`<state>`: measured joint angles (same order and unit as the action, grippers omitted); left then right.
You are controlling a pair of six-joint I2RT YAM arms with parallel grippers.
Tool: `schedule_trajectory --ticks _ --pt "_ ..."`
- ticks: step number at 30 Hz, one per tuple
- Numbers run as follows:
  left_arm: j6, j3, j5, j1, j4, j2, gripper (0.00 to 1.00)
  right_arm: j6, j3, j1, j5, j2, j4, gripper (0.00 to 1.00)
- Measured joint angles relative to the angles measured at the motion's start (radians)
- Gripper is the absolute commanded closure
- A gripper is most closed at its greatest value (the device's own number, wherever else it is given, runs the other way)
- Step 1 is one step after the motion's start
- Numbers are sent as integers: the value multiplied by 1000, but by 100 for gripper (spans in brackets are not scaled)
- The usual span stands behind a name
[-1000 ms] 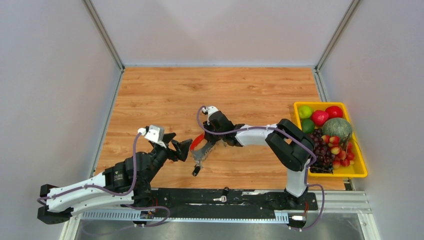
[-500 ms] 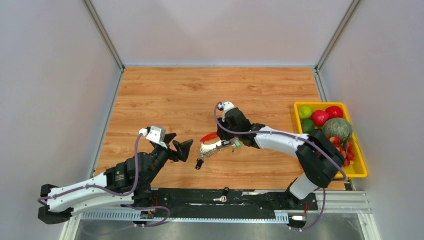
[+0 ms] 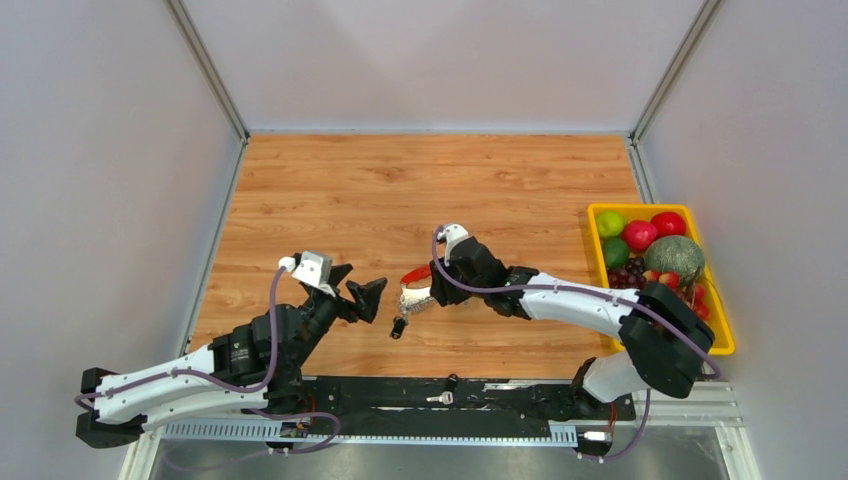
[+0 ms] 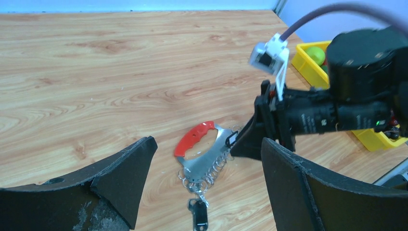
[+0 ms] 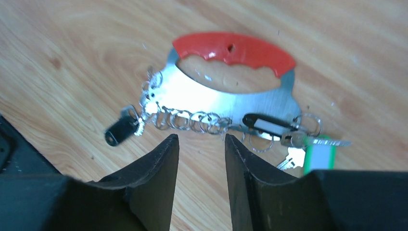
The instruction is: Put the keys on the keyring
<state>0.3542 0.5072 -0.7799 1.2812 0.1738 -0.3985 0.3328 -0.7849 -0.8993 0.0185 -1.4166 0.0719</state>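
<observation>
The keyring (image 3: 414, 277) lies flat on the wooden table: a red oval loop on a silver plate with a row of small rings and one black-headed key (image 3: 397, 328) hanging at its near end. My right gripper (image 3: 434, 283) hovers just right of it, open and empty. In the right wrist view the keyring (image 5: 233, 49) lies beyond the right gripper (image 5: 201, 138), with a green tag (image 5: 319, 155) and a silver key (image 5: 290, 157) at the right. My left gripper (image 3: 357, 289) is open and empty, left of the keyring (image 4: 194, 139).
A yellow tray (image 3: 717, 343) of fruit stands at the table's right edge. Two small loose keys (image 3: 441, 397) lie on the black base rail between the arm bases. Grey walls enclose the table on three sides.
The right arm swung its elbow to the right and lower. The keyring shifted a little to the right and turned. The left arm has not moved.
</observation>
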Motion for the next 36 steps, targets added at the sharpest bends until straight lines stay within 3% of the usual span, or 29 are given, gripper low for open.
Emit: schedule_trajectory --ticks 18,36 --pt "-5 -9 12 0 -8 10 8 232 2 -80 142 -194 -10 56" --pt "-19 -24 11 0 -6 65 8 253 -28 -80 226 -208 -25 68"
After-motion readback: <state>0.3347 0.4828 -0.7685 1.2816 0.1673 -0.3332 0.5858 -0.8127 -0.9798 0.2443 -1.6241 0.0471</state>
